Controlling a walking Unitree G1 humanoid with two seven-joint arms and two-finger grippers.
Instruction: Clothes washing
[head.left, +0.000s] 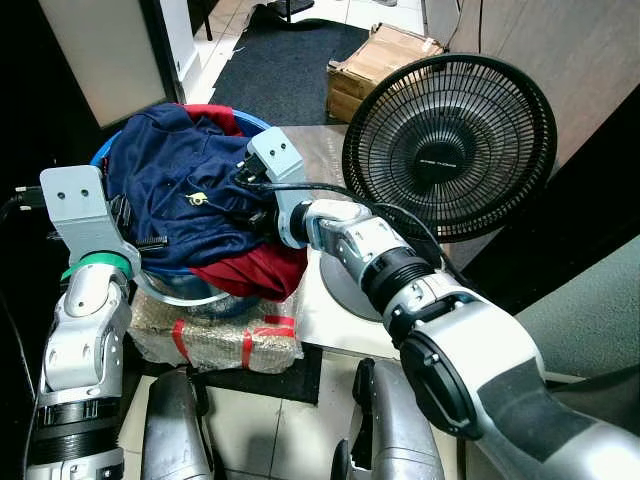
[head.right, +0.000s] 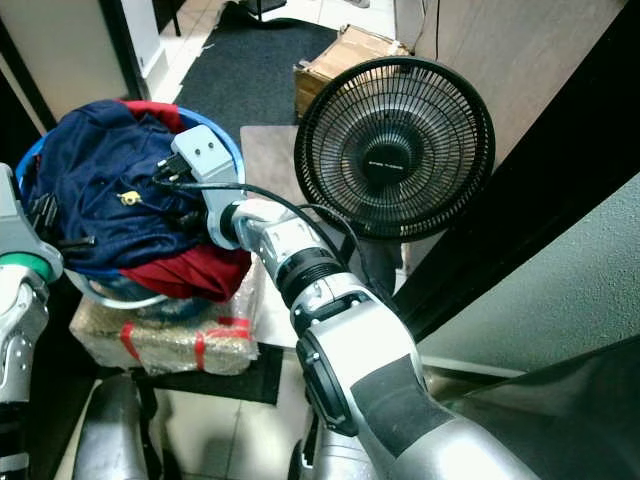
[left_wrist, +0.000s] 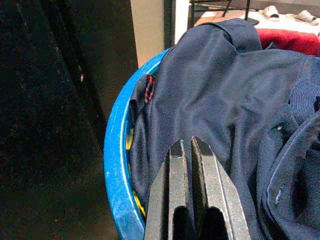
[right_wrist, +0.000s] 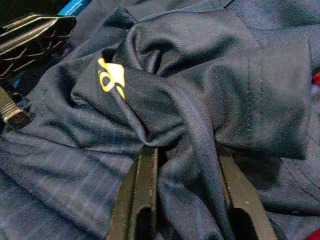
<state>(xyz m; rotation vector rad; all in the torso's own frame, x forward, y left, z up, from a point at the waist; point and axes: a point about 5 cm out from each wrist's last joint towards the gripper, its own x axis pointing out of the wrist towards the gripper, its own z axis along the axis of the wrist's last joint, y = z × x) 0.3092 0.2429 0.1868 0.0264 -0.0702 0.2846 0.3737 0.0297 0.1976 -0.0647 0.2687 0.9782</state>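
The right gripper (right_wrist: 187, 200) is straddling a raised fold of the navy shirt (head.left: 170, 170) heaped in the blue basin (left_wrist: 116, 165), fingers apart, while the left gripper (left_wrist: 192, 150), fingers together, is resting beside it.

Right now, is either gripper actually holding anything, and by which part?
The right gripper has a raised fold of the navy garment between its open fingers, near the yellow logo; not clamped. The left gripper is shut, resting on the cloth, holding nothing.

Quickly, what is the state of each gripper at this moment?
Left gripper: shut, holding nothing, resting against the navy garment near the blue basin's rim.
Right gripper: open, fingers astride a fold of the navy garment, not yet closed.
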